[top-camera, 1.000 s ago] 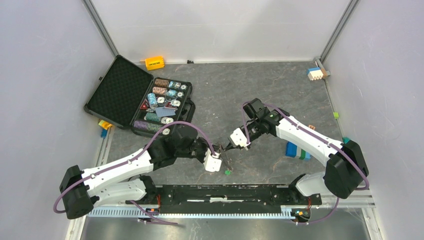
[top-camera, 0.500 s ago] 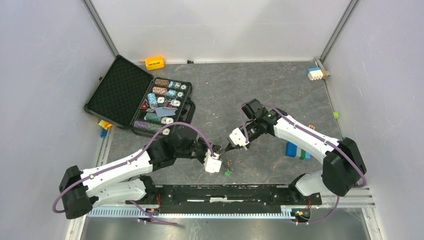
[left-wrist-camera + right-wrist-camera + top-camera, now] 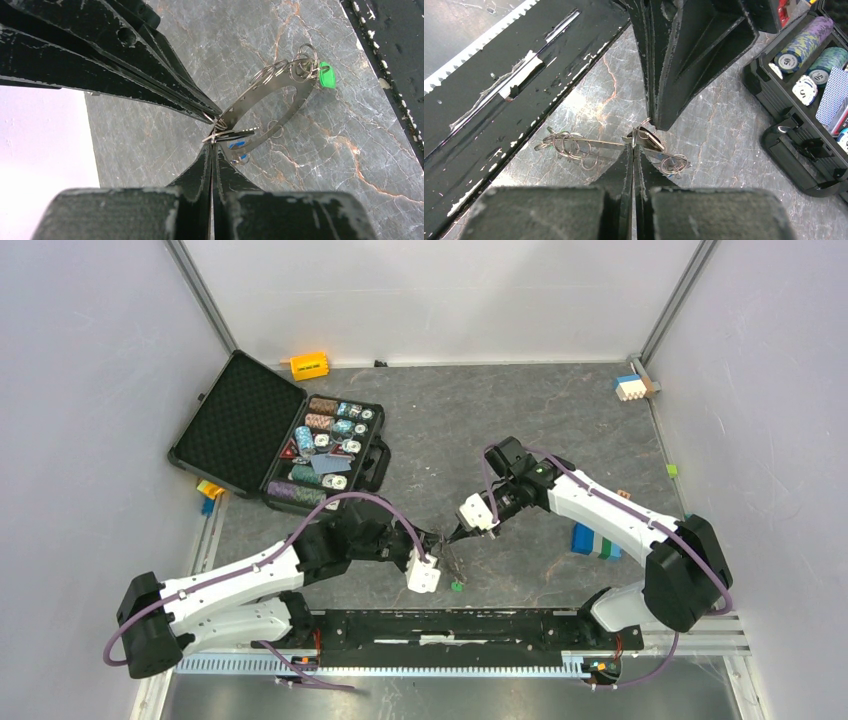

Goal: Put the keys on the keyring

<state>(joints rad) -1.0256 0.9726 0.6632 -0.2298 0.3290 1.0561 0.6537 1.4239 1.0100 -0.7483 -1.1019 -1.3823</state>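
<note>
Low in the centre of the overhead view, just above the black rail (image 3: pixel 450 625), the left gripper (image 3: pixel 443 553) and right gripper (image 3: pixel 453 538) meet tip to tip over the grey desk (image 3: pixel 480 420). The keyring (image 3: pixel 452 566) is a small metal glint beneath them, too small for detail, with the green key (image 3: pixel 455 586) at its lower end. An open case of poker chips (image 3: pixel 325 450) sits at upper left.

Left wrist view: the keyring (image 3: pixel 256 91) looks like a stretched oval, its long axis running from frame centre to upper right. The green key (image 3: pixel 326 80) hangs at the far upper-right end, while the black key (image 3: pixel 241 132) and blue key (image 3: pixel 235 145) lie at the near end. The left jaws are fully closed, their tips against a small wire loop by the black key. Whether they pinch it is unclear.

Right wrist view: the keyring (image 3: pixel 596 144) is edge-on, its long axis lying left to right. The right jaws are fully closed and pinch a small wire loop at frame centre.
</note>
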